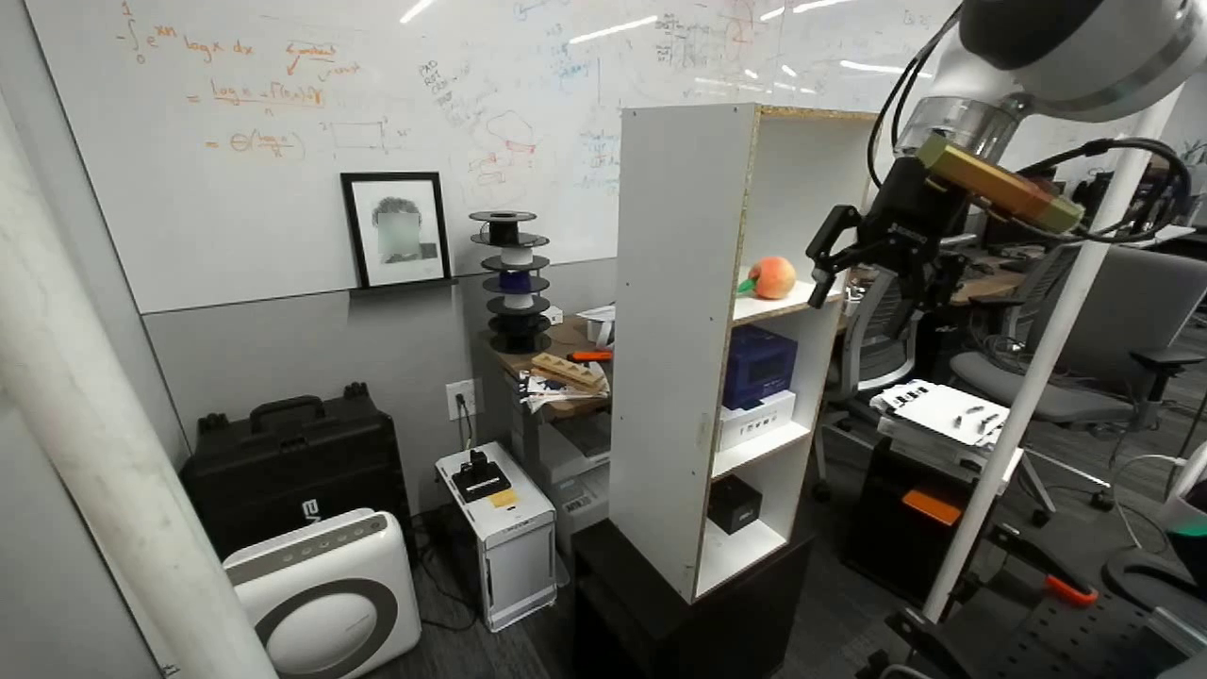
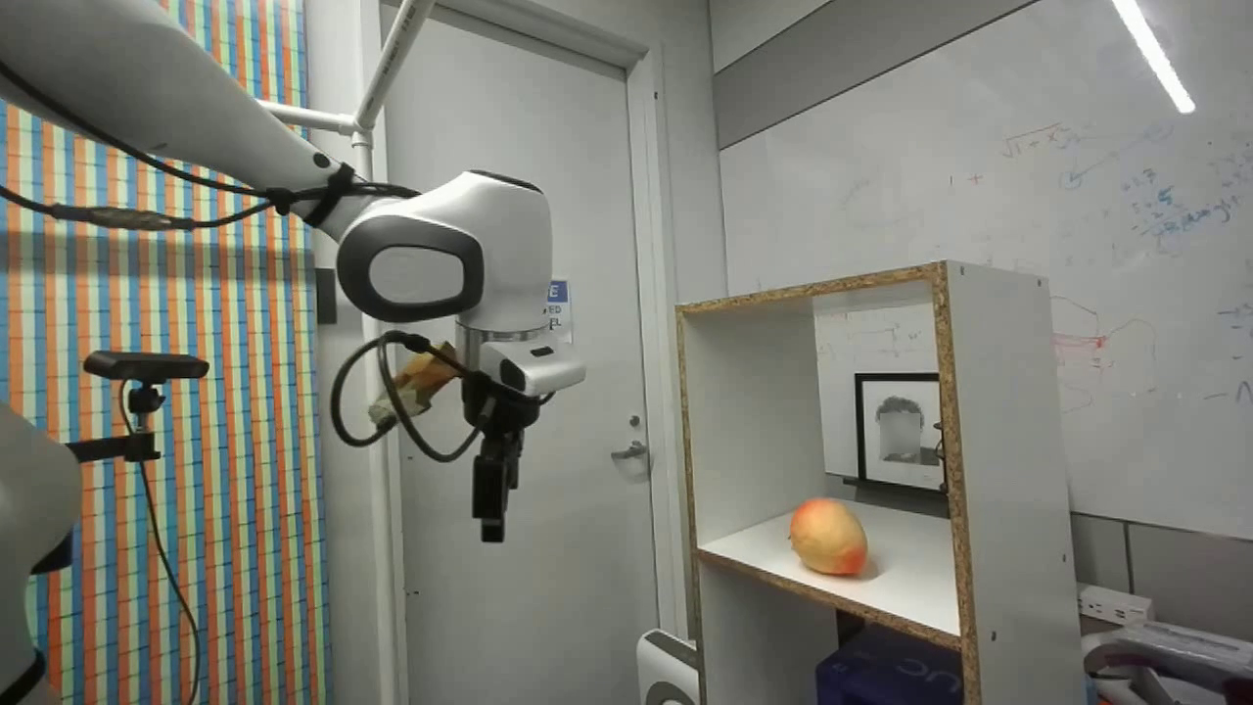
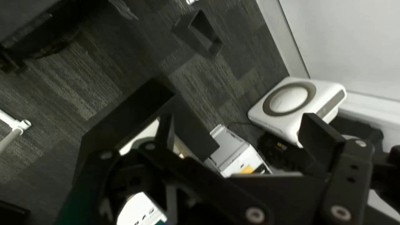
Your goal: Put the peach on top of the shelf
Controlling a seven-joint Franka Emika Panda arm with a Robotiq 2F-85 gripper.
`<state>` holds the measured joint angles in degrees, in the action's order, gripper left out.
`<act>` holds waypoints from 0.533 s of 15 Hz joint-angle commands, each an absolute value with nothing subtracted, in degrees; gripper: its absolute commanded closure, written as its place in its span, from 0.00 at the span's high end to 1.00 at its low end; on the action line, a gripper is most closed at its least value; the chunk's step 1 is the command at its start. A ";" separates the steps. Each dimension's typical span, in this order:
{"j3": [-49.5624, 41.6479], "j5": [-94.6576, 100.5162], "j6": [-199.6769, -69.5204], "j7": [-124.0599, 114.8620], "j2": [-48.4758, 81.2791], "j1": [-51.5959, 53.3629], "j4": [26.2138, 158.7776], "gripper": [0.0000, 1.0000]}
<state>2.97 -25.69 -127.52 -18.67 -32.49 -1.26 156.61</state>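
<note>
The rounded white arm has a dark ring around an oval cap. Black cables run along it. Silvery screws dot the black fingers.

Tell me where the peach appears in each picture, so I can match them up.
In an exterior view: the peach, right of centre, in the top compartment of the shelf.
In an exterior view: the peach, lower half, right of centre.
Wrist view: no peach to be seen.
Landmark in all three: the grey-ringed white appliance.
</note>
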 commanded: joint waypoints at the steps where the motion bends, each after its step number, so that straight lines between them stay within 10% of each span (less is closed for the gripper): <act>1: 0.78 -25.47 -138.91 -17.43 -21.78 -3.18 149.95 1.00; 8: 0.97 -16.97 -157.17 -22.99 -4.45 -4.68 138.24 1.00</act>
<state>0.62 -22.24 -153.83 -19.26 -11.42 -3.44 144.29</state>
